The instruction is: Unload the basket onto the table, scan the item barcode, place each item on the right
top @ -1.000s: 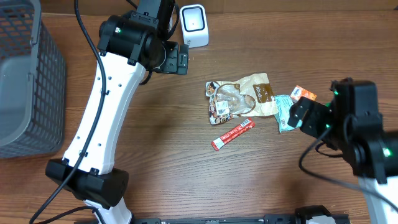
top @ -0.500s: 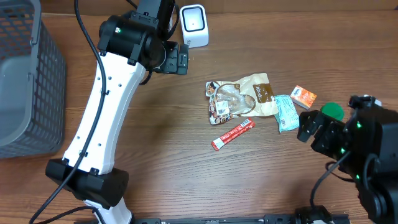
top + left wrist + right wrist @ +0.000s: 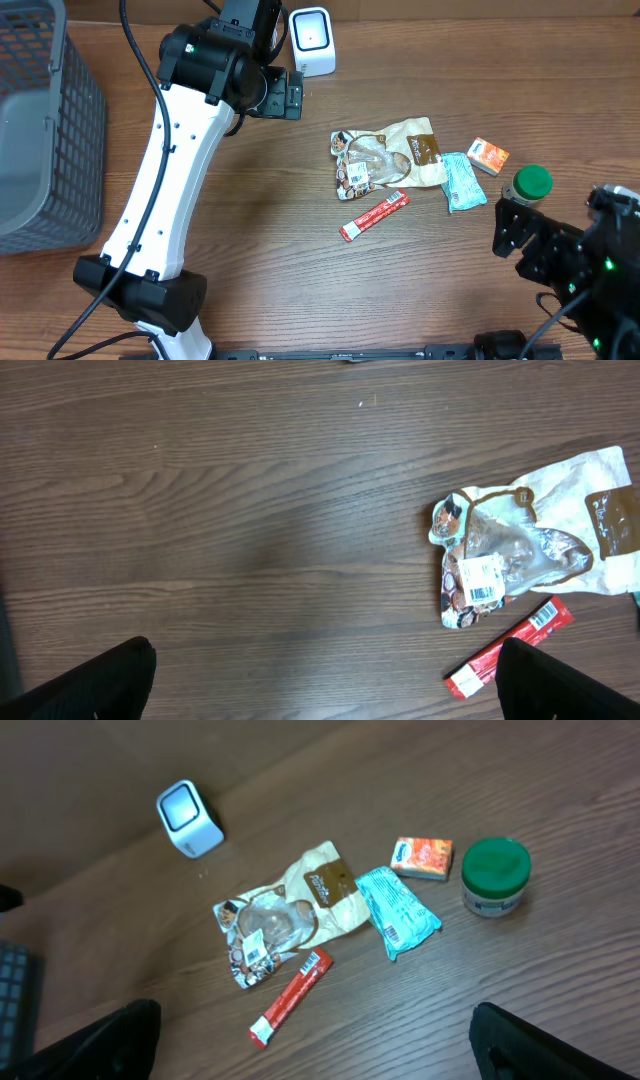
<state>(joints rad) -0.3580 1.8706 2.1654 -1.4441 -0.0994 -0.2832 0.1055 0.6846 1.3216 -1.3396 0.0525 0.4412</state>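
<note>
Down-right of white box-shaped plastic barcode scanner (image 3: 312, 40), overhead view: crinkled tan-and-clear plastic snack bag (image 3: 385, 155), probable item, long axis left-right, barcode label (image 3: 483, 580) up. Left gripper (image 3: 291, 96) just beside scanner, nearer bag; right gripper (image 3: 518, 240) farthest off. Both agape, empty.

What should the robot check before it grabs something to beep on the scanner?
1. Left gripper open and empty: ok.
2. Right gripper open and empty: ok.
3. White box-shaped scanner upright, nothing in front of it: ok.
4. Barcode label facing up on the crinkly clear-and-tan snack bag: ok.
5. Barcode showing on the red stick-shaped packet: cannot tell.
6. A gripper lined up above an item: not ok; both hang off to the side, over the brown wooden table.
</note>
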